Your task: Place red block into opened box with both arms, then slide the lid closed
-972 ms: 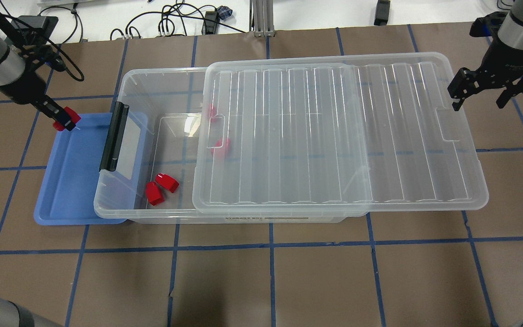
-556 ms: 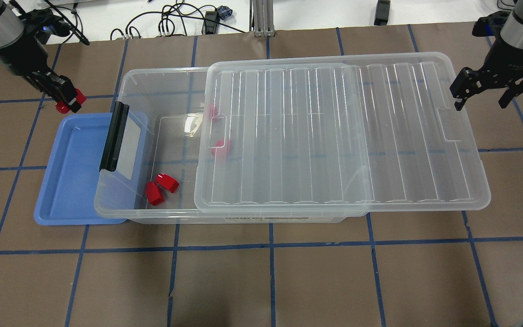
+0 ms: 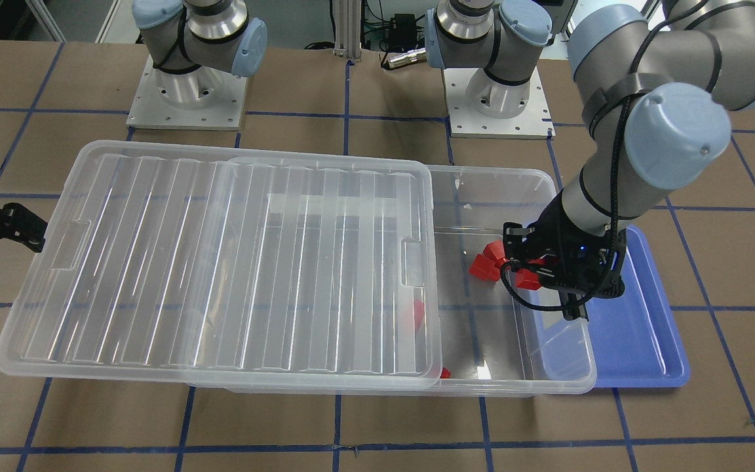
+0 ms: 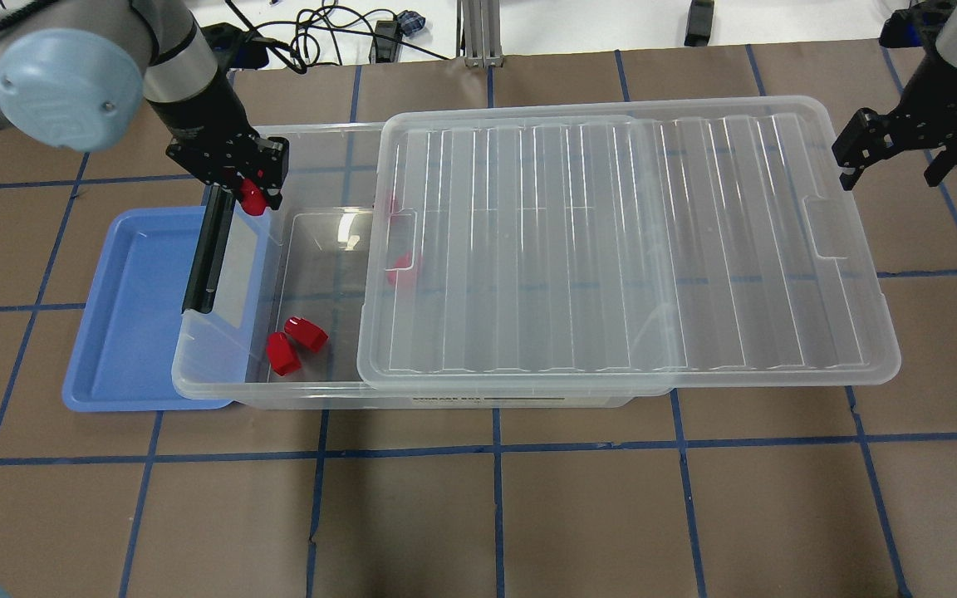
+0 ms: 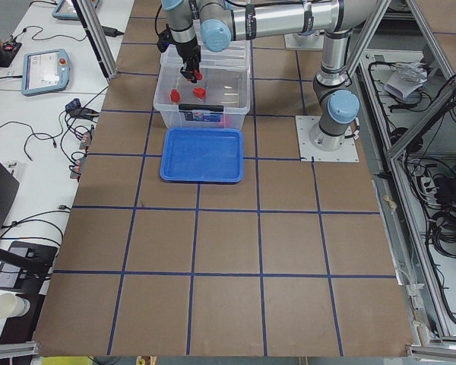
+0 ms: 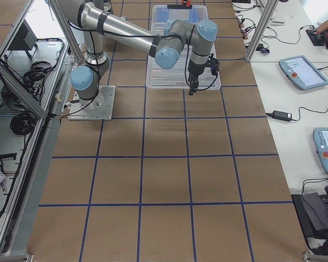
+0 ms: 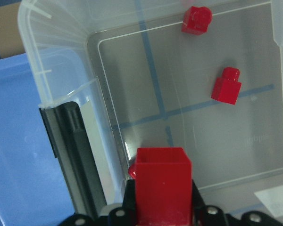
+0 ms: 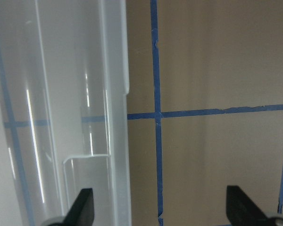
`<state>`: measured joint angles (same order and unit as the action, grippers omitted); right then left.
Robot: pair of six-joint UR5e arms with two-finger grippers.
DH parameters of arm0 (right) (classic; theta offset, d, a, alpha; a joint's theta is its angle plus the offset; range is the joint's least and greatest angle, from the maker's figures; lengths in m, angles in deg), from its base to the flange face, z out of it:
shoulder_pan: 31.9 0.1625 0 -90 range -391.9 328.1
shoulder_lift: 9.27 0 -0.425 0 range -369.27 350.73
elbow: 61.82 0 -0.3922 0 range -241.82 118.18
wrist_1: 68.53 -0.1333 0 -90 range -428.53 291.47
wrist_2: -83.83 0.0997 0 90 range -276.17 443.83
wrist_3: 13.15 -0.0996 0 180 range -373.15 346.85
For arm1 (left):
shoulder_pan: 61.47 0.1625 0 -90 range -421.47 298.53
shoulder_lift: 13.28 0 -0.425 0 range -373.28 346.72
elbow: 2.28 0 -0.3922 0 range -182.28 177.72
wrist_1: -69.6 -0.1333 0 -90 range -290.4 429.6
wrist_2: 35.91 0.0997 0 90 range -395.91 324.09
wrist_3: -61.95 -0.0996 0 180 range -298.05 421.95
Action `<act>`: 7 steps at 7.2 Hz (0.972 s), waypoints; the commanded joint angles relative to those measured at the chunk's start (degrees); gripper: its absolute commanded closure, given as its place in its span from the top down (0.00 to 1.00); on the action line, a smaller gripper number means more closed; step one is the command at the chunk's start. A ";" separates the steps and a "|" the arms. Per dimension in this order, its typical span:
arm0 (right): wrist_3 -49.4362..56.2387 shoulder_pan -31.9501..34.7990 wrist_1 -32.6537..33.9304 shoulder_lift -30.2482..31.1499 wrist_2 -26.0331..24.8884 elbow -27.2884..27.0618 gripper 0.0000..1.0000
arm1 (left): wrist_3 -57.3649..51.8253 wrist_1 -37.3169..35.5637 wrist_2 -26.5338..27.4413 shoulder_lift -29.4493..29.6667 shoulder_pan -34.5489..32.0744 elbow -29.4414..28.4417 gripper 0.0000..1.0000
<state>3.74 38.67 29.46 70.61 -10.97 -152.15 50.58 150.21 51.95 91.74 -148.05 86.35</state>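
My left gripper (image 4: 256, 191) is shut on a red block (image 7: 162, 182) and hangs over the far left corner of the clear box (image 4: 196, 367), just inside the black latch bar (image 4: 209, 249). Two red blocks (image 4: 294, 342) lie on the uncovered floor of the box, and two more (image 4: 404, 270) show dimly under the lid's edge. The ribbed clear lid (image 4: 611, 249) rests on the box, shifted right, and overhangs the right end. My right gripper (image 4: 894, 162) is open beside the lid's far right corner, apart from it, with nothing between its fingers (image 8: 83, 207).
A blue tray (image 4: 130, 316) lies against the box's left end, partly under the latch. Cables and a metal post (image 4: 478, 33) sit beyond the table's far edge. Brown table surface with blue tape lines (image 4: 495, 498) stretches in front of the box.
My left arm has carried the red block rightward from the tray's far left corner to above the box's far left corner. My right gripper has drifted slightly right and farther away, still open.
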 commanded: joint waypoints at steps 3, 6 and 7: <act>-0.45 1.06 -9.22 11.35 0.58 -0.72 1.00 | 3.72 -15.66 -0.31 0.62 -0.61 11.73 0.00; -0.36 0.97 -10.03 11.09 -0.56 -0.90 1.00 | 3.98 -24.83 -0.14 1.75 -1.56 17.26 0.00; -0.36 0.80 -10.02 11.09 -0.56 -0.90 1.00 | 4.68 -28.46 -0.14 2.98 -1.66 17.98 0.00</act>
<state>3.32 39.61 19.24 81.69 -11.47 -153.04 54.64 126.90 51.78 93.42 -149.32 102.70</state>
